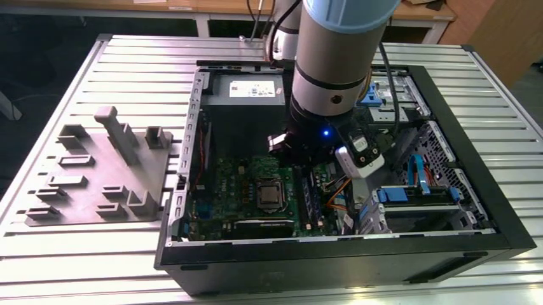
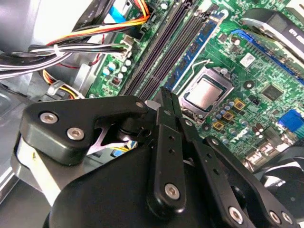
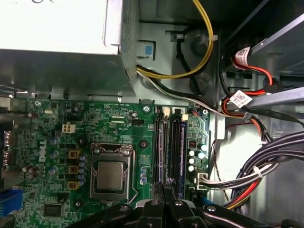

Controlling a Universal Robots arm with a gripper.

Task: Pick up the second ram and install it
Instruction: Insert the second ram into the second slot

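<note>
Gripper [image 2: 165, 99] hangs inside the open computer case [image 1: 500, 216], pressed together on a thin dark edge that I take to be the second ram [image 2: 164, 91]. It sits right above the empty memory slots [image 3: 163, 147]. One blue module [image 2: 199, 42] is seated alongside. Pick-up looks done. Seating is what's left, with the stick not yet in a slot.

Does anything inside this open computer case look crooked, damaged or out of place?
Nothing stands out. The motherboard looks intact, the cables are bundled beside it, and the shut pincer is over the straight memory slots.
</note>
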